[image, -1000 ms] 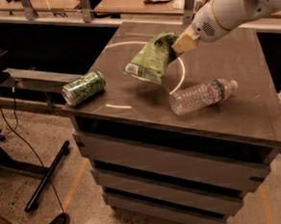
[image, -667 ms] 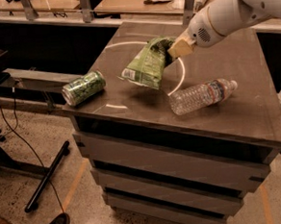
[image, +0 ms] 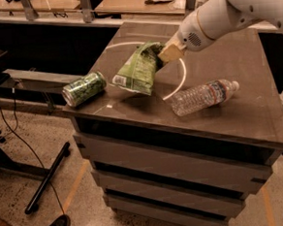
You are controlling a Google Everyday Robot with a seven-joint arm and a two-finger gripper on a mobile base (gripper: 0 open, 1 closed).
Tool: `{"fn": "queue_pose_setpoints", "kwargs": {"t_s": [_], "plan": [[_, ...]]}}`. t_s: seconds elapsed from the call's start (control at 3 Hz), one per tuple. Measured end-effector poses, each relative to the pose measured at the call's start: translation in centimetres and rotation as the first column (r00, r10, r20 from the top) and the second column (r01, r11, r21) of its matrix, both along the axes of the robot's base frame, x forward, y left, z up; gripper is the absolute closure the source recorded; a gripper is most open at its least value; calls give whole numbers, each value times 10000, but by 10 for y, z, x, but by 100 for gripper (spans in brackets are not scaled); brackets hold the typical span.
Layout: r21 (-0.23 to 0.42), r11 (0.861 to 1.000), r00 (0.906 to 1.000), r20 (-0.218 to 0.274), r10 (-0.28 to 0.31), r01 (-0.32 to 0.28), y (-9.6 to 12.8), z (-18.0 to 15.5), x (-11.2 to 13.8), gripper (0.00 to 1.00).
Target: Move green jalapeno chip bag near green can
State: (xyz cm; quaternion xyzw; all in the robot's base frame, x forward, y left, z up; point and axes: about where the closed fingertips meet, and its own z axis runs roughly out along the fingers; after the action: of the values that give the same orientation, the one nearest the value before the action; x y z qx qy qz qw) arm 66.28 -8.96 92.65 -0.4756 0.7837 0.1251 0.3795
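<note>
The gripper [image: 169,52] apparently pinches the top edge of the light, floppy green jalapeno chip bag [image: 137,70] dangling below-left of it.

Gripper [image: 169,52] over cabinet top [image: 245,64], pinching upper edge of green jalapeno chip bag [image: 137,70]. Bag hangs tilted, down-left of gripper. Green can [image: 84,88] on its side farther left, just beside bag. Water bottle [image: 203,97] lying down-right of gripper.

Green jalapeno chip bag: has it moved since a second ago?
Yes. The green jalapeno chip bag, held by the gripper, has moved left over the table toward the green can, which has stayed at the left edge.
</note>
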Motion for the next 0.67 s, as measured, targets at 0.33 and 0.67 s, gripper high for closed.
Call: {"fn": "queue_pose_setpoints", "kwargs": {"t_s": [0.33,0.67], "plan": [[-36,9994,9994,-123,336,-336,15,-6,1,100],[-15,9981,9978,-270,609,-610,26,-12,4,100]]}}
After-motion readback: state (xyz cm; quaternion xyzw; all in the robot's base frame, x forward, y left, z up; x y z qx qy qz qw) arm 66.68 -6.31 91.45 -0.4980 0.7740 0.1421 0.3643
